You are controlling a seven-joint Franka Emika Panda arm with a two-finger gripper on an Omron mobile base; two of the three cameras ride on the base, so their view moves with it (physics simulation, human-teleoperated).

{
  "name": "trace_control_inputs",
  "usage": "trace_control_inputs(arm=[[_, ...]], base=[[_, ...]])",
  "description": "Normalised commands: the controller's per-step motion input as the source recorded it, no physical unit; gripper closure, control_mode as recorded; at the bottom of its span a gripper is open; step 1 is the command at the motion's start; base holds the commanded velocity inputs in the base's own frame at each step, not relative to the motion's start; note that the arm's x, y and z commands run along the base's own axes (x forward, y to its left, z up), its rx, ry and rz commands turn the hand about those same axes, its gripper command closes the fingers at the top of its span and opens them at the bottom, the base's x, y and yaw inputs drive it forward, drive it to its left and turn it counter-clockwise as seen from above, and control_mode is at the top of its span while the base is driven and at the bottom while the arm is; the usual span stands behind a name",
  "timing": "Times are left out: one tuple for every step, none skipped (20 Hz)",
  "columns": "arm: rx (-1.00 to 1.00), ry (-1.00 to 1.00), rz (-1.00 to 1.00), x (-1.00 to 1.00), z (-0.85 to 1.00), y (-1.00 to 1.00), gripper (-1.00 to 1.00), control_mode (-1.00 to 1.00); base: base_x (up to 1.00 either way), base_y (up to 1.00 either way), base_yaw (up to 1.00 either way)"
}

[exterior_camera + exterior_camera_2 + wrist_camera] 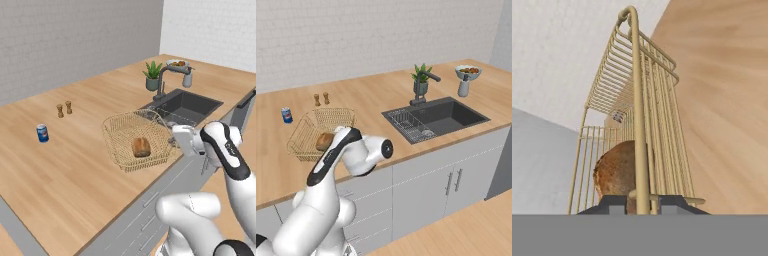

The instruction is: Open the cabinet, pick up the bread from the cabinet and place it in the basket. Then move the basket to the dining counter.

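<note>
The tan wire basket (134,136) stands on the dining counter (75,165), close to its front edge and just left of the dark sink (187,106). The brown bread (141,147) lies inside it. My gripper (175,140) is at the basket's near right rim. In the hand view, the two fingertips (614,202) are shut on a wire of the basket (639,100) rim, with the bread (617,175) right behind it. From the right base view, my arm covers part of the basket (321,125) and the bread (324,141). The cabinet is out of view.
A soda can (42,133) and two small shakers (64,108) stand left of the basket. A potted plant (152,75), the grey faucet (167,77) and a bowl (177,64) are behind the sink. A dish rack (408,125) sits in the sink. Grey drawers (366,200) lie below the counter.
</note>
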Motion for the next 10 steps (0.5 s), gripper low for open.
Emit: trace_control_inputs(arm=[[0.0,0.0,-0.16,0.49,-0.41,0.01,1.0,-1.0],[0.0,0.0,-0.13,0.51,-0.37,0.0,1.0,-1.0],[0.0,0.03,-0.09,0.51,-0.32,0.0,1.0,-1.0],[0.0,0.09,-0.03,0.51,-0.26,0.0,1.0,-1.0],[0.0,0.11,-0.01,0.48,-0.24,0.0,1.0,-1.0],[0.0,0.13,0.0,0.42,-0.23,-0.01,1.0,-1.0],[0.0,0.13,0.0,0.36,-0.23,-0.01,1.0,-1.0],[0.0,0.15,0.0,0.39,-0.28,0.0,1.0,-1.0],[0.0,0.15,0.0,0.38,-0.3,0.0,1.0,-1.0],[0.0,0.18,0.0,0.42,-0.39,0.0,1.0,-1.0]], base=[[0.0,0.0,0.0],[0.0,0.0,0.0],[0.0,0.0,0.0],[0.0,0.0,0.0],[0.0,0.0,0.0],[0.0,0.0,0.0],[0.0,0.0,0.0],[0.0,0.0,0.0],[0.0,0.0,0.0],[0.0,0.0,0.0]])
